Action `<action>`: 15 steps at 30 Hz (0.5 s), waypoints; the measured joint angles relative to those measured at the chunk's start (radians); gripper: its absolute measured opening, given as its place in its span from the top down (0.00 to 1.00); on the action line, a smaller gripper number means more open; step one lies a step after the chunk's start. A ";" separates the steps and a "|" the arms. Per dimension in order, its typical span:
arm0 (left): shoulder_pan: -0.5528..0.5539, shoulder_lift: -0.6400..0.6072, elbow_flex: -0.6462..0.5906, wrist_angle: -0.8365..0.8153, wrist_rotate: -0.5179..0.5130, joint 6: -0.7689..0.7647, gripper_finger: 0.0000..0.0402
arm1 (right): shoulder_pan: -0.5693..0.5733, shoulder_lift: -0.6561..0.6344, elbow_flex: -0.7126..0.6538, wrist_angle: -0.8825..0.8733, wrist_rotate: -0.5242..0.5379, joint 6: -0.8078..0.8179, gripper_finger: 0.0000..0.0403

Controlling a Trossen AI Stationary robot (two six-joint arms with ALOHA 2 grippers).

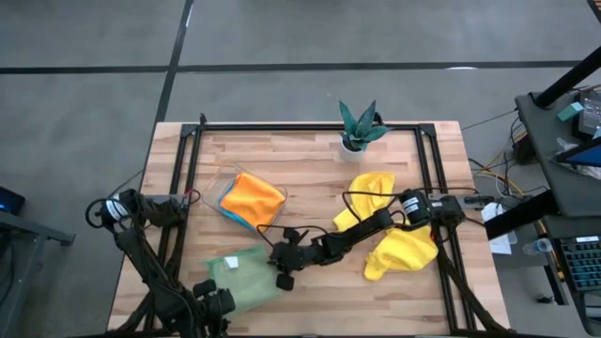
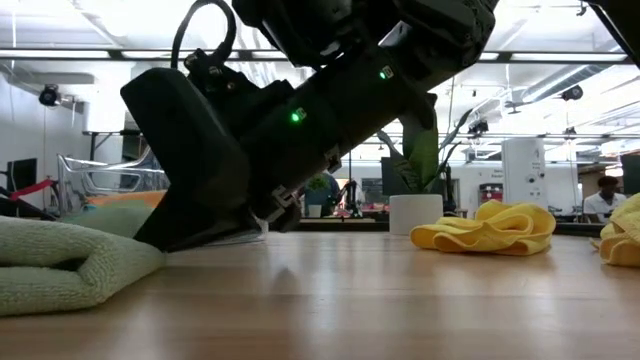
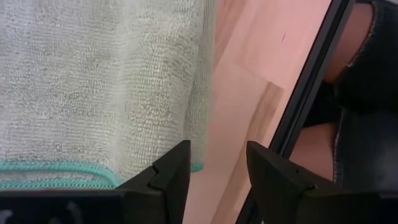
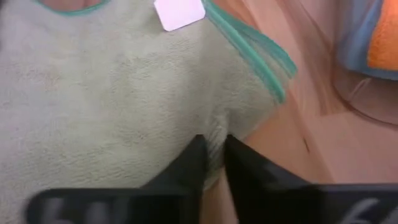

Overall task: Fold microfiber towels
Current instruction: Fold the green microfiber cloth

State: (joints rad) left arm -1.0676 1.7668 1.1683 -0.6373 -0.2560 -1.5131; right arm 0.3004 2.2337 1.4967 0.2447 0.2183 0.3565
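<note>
Wooden table (image 1: 310, 160) bears the pale green towel (image 4: 112, 106), its edge pinched by right claw (image 4: 213, 152).

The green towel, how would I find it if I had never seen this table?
Start at the wooden table and go to its near edge on the left arm's side. The green towel lies flat there, with the right end effector at its edge. It is pale green with a teal border, unlike the crumpled yellow towels and the orange towel.

Pale green towel (image 3: 93, 87) cut by frame edge; blue towel (image 1: 235, 218) mostly under orange towel (image 1: 254, 195)
</note>
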 joint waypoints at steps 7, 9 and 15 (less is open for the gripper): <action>0.000 0.000 0.000 0.000 -0.046 0.000 0.65 | 0.000 -0.023 0.000 -0.036 -0.012 -0.015 0.97; 0.000 0.000 0.000 0.000 -0.048 0.000 0.65 | 0.001 -0.045 0.000 -0.070 -0.011 -0.027 0.98; 0.000 0.000 -0.001 -0.001 -0.082 0.014 0.65 | 0.011 -0.122 -0.003 -0.261 0.018 -0.059 0.98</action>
State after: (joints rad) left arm -1.0672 1.7668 1.1676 -0.6382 -0.3378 -1.4989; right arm 0.3113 2.1113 1.4934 -0.0160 0.2367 0.2970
